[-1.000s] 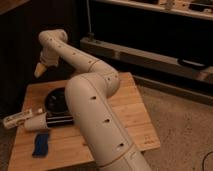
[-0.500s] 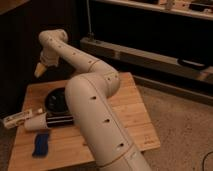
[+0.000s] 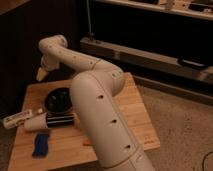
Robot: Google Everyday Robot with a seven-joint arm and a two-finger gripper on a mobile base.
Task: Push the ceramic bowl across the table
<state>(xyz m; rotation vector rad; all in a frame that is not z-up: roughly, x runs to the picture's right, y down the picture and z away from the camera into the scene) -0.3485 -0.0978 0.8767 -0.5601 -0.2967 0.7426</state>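
The ceramic bowl point(image 3: 59, 99) is a glossy black round bowl on the left-middle of the light wooden table point(image 3: 132, 112), partly hidden by my white arm. My gripper point(image 3: 42, 74) hangs from the arm's far end, above the table's back left part, behind and left of the bowl and apart from it.
A black-and-white striped cylinder with a white end point(image 3: 50, 121) lies in front of the bowl. A white box point(image 3: 19, 119) lies at the left edge. A blue object point(image 3: 40, 144) lies near the front left. My arm point(image 3: 102, 117) covers the table's middle. Dark shelving stands behind.
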